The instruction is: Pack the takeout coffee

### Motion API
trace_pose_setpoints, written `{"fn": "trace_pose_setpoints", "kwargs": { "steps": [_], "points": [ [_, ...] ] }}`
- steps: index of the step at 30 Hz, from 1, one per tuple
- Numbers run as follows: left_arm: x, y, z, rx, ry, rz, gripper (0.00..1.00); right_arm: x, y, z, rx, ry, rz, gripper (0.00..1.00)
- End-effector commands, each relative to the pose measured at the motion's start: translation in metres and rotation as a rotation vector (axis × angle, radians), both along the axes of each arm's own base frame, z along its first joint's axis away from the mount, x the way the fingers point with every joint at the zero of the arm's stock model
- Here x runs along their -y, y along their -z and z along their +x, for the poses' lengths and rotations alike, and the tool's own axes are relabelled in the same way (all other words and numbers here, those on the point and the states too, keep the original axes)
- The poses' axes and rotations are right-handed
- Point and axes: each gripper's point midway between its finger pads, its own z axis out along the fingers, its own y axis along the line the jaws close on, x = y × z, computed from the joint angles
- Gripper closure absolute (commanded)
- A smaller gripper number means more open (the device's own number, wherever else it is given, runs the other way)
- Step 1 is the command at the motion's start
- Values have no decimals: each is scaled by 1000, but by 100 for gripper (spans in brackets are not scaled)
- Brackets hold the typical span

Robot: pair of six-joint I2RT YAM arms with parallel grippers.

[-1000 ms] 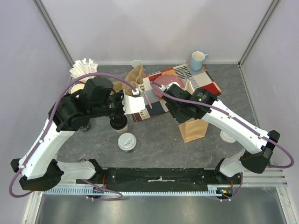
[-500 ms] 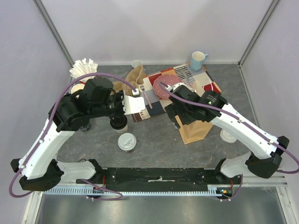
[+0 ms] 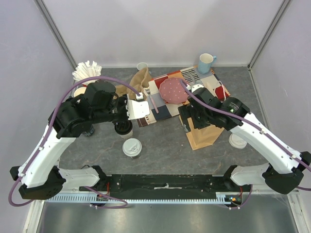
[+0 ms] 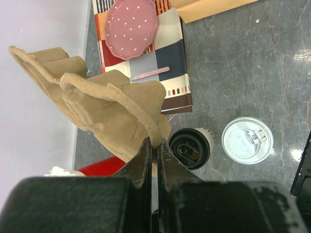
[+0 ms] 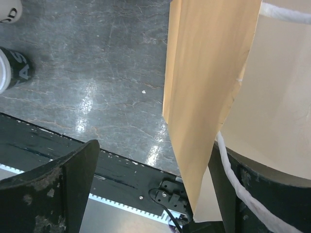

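Note:
The cream cup with a black lid [image 3: 123, 128] stands on the grey table, and the black cup with a white lid [image 3: 131, 148] stands just in front of it. Both show in the left wrist view, the black lid [image 4: 189, 148] and the white lid [image 4: 247, 140]. My left gripper [image 3: 141, 93] [image 4: 155, 143] is shut on the rim of a brown pulp cup carrier [image 4: 102, 102], held above the table behind the cups. My right gripper [image 3: 190, 124] [image 5: 155, 189] is open, with the side wall of the brown paper bag [image 5: 214, 73] [image 3: 204, 135] between its fingers.
A patterned mat [image 3: 167, 109] holds a pink dotted plate [image 3: 173, 90] and a pink fork [image 3: 155, 103]. A blue mug [image 3: 205, 62] stands at the back. White ruffled papers [image 3: 87, 71] are at the back left. A white round thing [image 3: 237, 141] sits right of the bag.
My right arm has turned a little at the bag's left side. The left arm and the carrier have barely moved.

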Motion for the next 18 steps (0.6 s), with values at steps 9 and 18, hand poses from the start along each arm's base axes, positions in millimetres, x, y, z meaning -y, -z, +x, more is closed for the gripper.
{"fn": "trace_pose_setpoints", "kwargs": {
  "steps": [9,18],
  "points": [
    [6,-18,-3,28,10,-83,98,-16,13,1,-45,-39,70,2],
    [6,-20,-2,32,5,-82,98,1,32,6,-75,-3,-24,2]
  ]
}}
